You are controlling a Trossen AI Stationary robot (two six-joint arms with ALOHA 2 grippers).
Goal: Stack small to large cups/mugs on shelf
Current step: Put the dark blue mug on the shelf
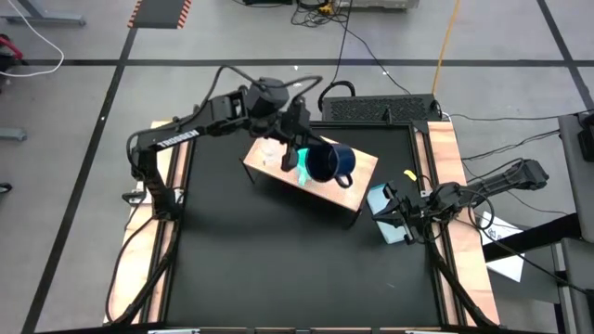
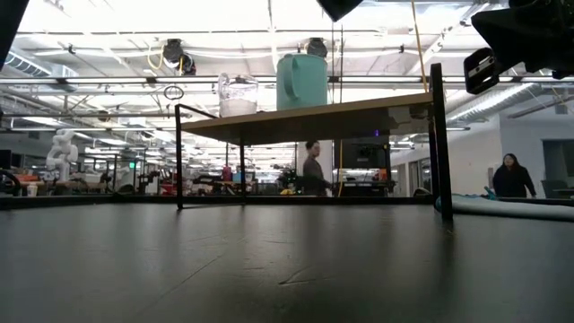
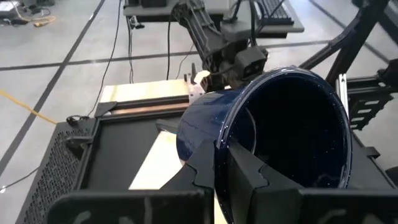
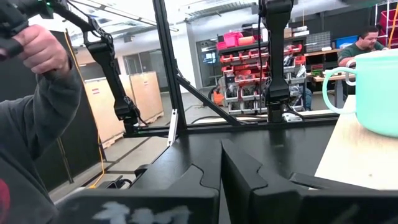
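Observation:
The wooden shelf stands on dark legs at the table's far middle. On its board stand the clear cup and, to its right, the turquoise mug, both upright on their bases. My left gripper reaches over the shelf from the far left, shut on the dark blue mug, which hangs above the board just right of the turquoise mug. My right gripper waits shut at the table's right edge, low beside the flat light-blue item. My left gripper pinches the dark blue mug's rim wall between its two fingers, one finger inside the mouth and the other on the outer wall. The mug is lifted clear of the shelf and lies tipped on its side, mouth toward the wrist.
A person's sleeve and hand show beside the table in the right wrist view. Wooden strips run along the table's sides. A black perforated panel lies behind the far edge. The black tabletop stretches in front of the shelf.

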